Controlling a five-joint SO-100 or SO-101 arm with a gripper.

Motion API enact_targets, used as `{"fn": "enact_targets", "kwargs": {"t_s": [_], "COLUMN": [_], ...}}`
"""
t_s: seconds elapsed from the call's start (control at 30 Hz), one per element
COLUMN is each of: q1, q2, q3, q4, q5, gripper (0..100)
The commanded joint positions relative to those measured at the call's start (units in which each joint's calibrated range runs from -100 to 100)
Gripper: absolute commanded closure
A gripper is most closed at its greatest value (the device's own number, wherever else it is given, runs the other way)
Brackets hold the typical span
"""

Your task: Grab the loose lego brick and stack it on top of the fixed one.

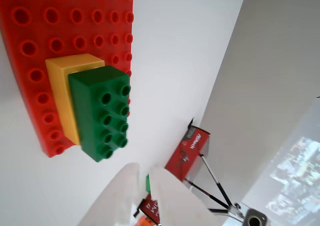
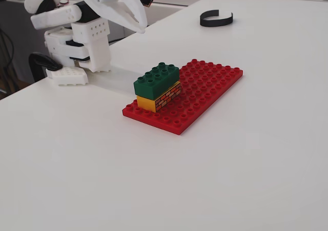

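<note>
On the white desk (image 2: 246,164), the dark green plastic brick (image 2: 157,79) sits atop the yellow wall-patterned brick (image 2: 160,99) on the red studded baseplate (image 2: 210,87). The white pincer (image 2: 134,17), fingers slightly apart and empty, hangs well clear; retreating should avoid the stack.

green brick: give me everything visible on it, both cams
The green brick is a dark green, glossy plastic block with plain sides and eight round studs on top in two rows of four. It sits upright and level on the yellow brick, which stands near one end of the red baseplate. In the wrist view the green brick looks slightly offset, leaving a yellow strip exposed on two sides. Nothing else touches it; the hand is raised well clear.
</note>
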Motion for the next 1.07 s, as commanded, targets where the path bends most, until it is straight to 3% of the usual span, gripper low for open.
{"fn": "enact_targets", "kwargs": {"t_s": [0.0, 0.23, 1.03], "q1": [0.82, 0.52, 0.89], "q2": [-0.43, -0.51, -0.51], "q3": [6.13, 12.01, 16.53], "q4": [-0.21, 3.35, 3.09], "q5": [-0.31, -4.33, -4.23], "gripper": [99, 99, 99]}}
